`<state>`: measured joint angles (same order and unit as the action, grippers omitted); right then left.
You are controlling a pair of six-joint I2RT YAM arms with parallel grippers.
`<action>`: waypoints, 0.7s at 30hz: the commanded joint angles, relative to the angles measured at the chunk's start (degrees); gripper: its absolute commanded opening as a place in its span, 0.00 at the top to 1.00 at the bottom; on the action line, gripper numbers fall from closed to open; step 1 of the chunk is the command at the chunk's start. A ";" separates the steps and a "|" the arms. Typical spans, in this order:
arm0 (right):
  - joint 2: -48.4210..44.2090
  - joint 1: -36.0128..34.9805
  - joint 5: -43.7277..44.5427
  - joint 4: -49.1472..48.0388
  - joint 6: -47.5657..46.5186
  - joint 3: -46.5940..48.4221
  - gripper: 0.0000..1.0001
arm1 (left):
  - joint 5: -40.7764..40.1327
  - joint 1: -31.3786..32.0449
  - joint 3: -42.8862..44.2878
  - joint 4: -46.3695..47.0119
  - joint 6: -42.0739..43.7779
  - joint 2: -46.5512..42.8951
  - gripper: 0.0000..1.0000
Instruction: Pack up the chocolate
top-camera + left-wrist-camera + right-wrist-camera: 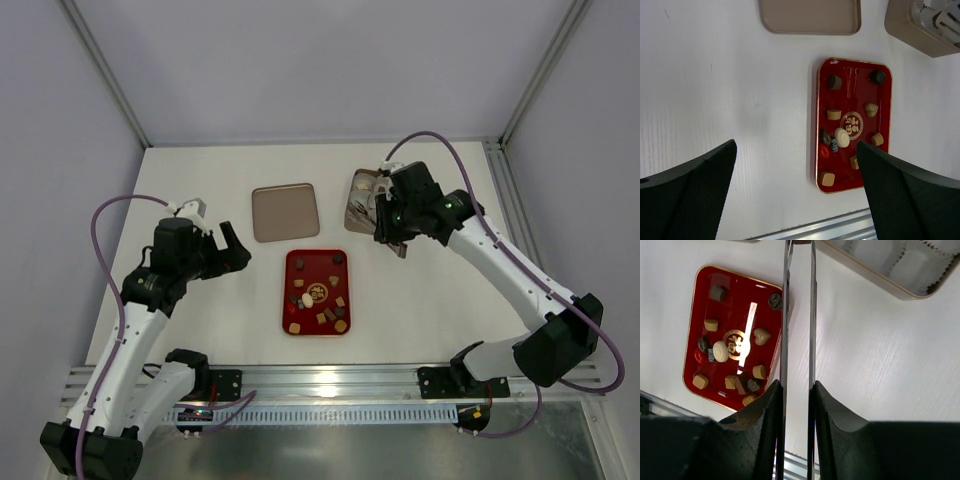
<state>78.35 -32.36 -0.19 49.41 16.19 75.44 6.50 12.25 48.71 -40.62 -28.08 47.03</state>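
Left gripper (796,150): apart, empty, above worktop (715,75).
Right gripper (798,386): clamped on thin clear piece (799,315).
Chocolate (842,137): scattered on red tray (850,95).

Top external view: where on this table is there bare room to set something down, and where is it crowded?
Free: the table between the red tray and the right arm; the far strip behind the tan lid and the box. Crowded: the centre, where lid, box and tray sit close.

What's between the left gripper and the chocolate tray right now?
Nothing: in the top view only bare white table separates the left gripper from the red tray holding the chocolate. The left wrist view agrees.
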 commanded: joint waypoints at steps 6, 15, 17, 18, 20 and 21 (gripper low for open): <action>2.24 10.55 -0.08 -1.85 -3.18 6.65 0.67 | -0.09 0.05 0.07 0.81 -0.05 -0.44 0.00; 10.42 17.06 4.67 -5.28 -2.04 10.51 0.67 | 0.18 0.05 0.07 0.89 0.13 -0.18 0.00; 11.82 17.85 5.45 -5.55 -1.86 11.22 0.67 | 0.18 0.05 0.07 0.89 0.13 -0.09 0.00; 12.79 18.12 6.07 -5.90 -1.60 11.39 0.67 | 0.09 0.05 0.07 0.89 0.13 -0.09 0.00; 13.85 18.73 6.25 -6.42 -1.33 11.75 0.67 | 0.09 0.05 0.07 0.89 0.13 -0.09 0.00; 14.20 19.00 6.25 -6.52 -1.24 11.92 0.67 | 0.00 0.05 0.07 0.98 0.13 -0.09 0.00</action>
<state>92.60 -14.00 4.21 45.91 14.33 84.07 6.55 12.25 48.71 -40.62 -28.08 47.05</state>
